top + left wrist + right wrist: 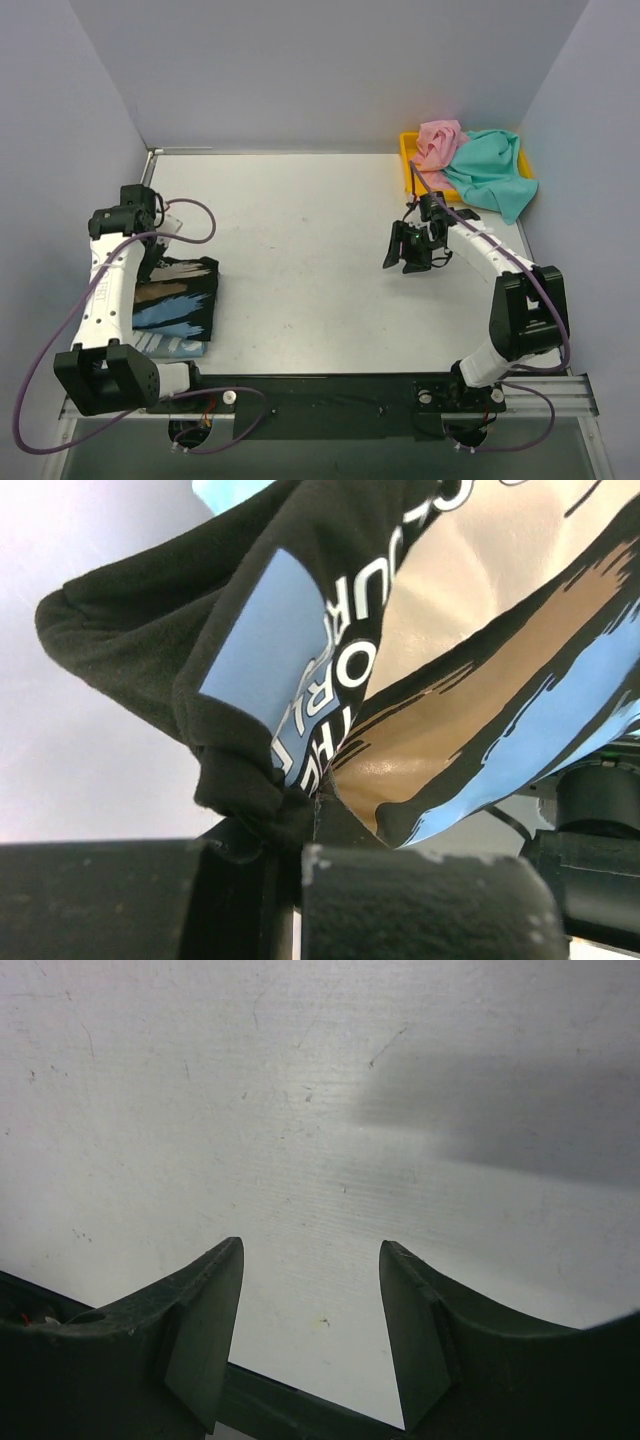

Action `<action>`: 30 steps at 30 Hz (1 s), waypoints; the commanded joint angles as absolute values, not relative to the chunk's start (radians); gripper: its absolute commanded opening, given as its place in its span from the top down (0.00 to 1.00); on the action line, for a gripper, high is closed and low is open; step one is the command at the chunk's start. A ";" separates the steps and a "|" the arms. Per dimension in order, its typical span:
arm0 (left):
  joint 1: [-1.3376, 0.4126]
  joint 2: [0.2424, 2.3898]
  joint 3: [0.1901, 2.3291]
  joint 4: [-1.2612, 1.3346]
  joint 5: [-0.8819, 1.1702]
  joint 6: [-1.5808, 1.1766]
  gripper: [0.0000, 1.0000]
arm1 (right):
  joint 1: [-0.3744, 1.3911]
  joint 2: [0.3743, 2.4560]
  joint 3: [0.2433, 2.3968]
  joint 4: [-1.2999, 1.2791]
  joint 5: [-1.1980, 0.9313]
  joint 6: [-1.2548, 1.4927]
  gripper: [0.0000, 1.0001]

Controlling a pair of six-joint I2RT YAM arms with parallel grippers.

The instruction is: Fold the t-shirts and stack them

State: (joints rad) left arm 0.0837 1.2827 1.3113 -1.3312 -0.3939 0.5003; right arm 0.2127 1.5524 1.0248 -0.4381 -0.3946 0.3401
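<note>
The black cloth t-shirt (185,290), printed with tan and light blue brush strokes and white lettering, lies folded on the left side of the white table (300,250), close to the left wall. A light blue cloth t-shirt (168,345) with white marks shows beneath its near edge. The left wrist view shows a bunched black fold of the upper shirt caught in the left gripper (312,825), whose jaws are pressed together on the cloth. The printed panel hangs slack to the right of the pinch. The left arm rises from its base at the near edge and runs along the left wall. Its wrist bends back over the far end of the folded shirt.

At the far right corner a crumpled pink cloth t-shirt (438,140) and a teal cloth t-shirt (492,172) lie heaped in a yellow plastic tray (408,150); the teal one spills over the tray's near side.

The right arm is bent at the elbow on the right side and reaches back and leftward. The right gripper (312,1330) hangs over bare table near the tray, jaws spread apart and holding nothing.
</note>
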 commanded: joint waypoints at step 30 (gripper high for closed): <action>0.255 1.434 1.092 -0.698 -0.926 0.836 0.29 | 0.210 1.626 1.111 -0.463 -0.465 0.337 0.48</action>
